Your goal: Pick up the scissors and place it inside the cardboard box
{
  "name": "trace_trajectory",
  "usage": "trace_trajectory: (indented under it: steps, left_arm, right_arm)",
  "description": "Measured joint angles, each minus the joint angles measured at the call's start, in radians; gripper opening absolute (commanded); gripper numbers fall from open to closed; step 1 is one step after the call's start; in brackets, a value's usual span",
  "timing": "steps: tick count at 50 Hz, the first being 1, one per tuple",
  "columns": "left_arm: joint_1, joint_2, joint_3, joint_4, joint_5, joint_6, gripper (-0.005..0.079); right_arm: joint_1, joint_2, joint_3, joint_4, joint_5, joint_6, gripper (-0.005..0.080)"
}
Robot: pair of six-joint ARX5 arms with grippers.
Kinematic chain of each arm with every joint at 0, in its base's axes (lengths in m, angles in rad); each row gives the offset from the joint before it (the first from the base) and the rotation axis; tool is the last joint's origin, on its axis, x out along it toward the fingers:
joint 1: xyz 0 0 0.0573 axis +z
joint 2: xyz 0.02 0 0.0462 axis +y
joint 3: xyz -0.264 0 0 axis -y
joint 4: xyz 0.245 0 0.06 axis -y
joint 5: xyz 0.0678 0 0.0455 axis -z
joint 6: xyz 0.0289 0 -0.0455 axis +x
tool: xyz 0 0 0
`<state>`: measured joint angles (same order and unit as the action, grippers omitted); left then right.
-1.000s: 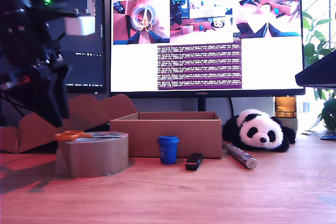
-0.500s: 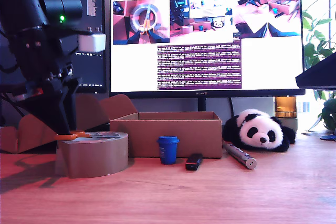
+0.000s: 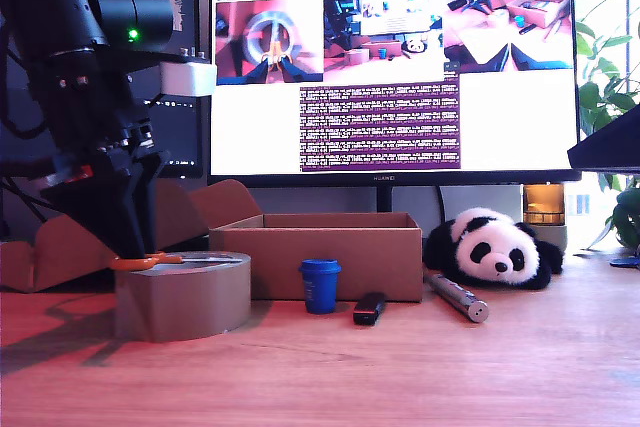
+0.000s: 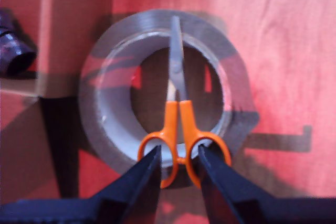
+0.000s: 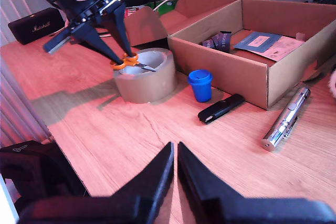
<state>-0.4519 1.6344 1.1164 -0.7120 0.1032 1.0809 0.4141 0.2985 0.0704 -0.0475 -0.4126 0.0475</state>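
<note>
The scissors [image 3: 178,259] have orange loop handles and short silver blades, and lie flat across the top of a brown tape roll [image 3: 185,299] at the exterior view's left. My first gripper [image 3: 131,247] is down on the handles. In the first wrist view its dark fingers [image 4: 149,174] stand slightly apart, one over each loop of the scissors [image 4: 176,108], with the inner handle shanks between them. The low cardboard box [image 3: 330,259] stands just beyond the roll, toward the exterior view's middle. My second gripper [image 5: 175,149] hovers over bare table, shut and empty, far from the scissors [image 5: 132,63].
A blue cup [image 3: 320,285], a small black device [image 3: 369,308] and a silver flashlight [image 3: 457,297] lie in front of the box. A toy panda [image 3: 495,247] lies at the exterior view's right. A folded cardboard piece [image 3: 60,242] is behind the roll. The box [image 5: 226,72] holds papers.
My first gripper has come down and toward the exterior view's right, onto the scissor handles. The tape roll has shifted slightly to the right. The scissors still rest on the roll.
</note>
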Motion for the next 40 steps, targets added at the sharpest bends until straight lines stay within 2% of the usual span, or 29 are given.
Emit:
trace_trajectory:
  steps: [10, 19, 29, 40]
  left_arm:
    - [0.000, 0.000, 0.002, -0.012, 0.000, 0.003, 0.0137]
    - [0.000, 0.006, 0.008, -0.023, 0.000, 0.020, 0.0081]
    - [-0.006, 0.024, 0.028, -0.036, -0.003, 0.022, -0.0022]
    - [-0.009, 0.025, 0.028, -0.027, -0.004, 0.022, -0.0022]
  right_arm:
    - [0.000, 0.000, 0.000, -0.005, 0.001, 0.000, -0.0011]
    - [0.000, 0.000, 0.000, -0.021, 0.004, 0.000, -0.0011]
    - [0.000, 0.000, 0.000, -0.029, 0.004, 0.000, -0.0011]
    - [0.000, 0.000, 0.000, -0.029, 0.004, 0.000, -0.0011]
